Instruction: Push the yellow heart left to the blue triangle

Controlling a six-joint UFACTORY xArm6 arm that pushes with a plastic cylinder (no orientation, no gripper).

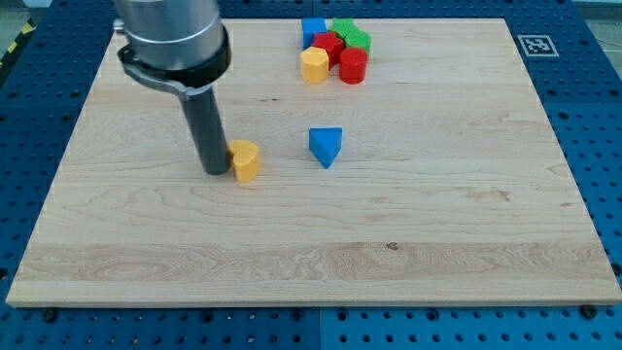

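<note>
my tip presses the yellow heart's left-edge side mid-desk, blue triangle near but apart; closing push remains, no jaws fitted.

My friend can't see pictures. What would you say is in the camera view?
My tip rests on a wooden board, right at the left side of a yellow heart. A blue triangle sits apart to the heart's right. At the view's top a cluster of blue, green, red and yellow blocks huddles together.
</note>
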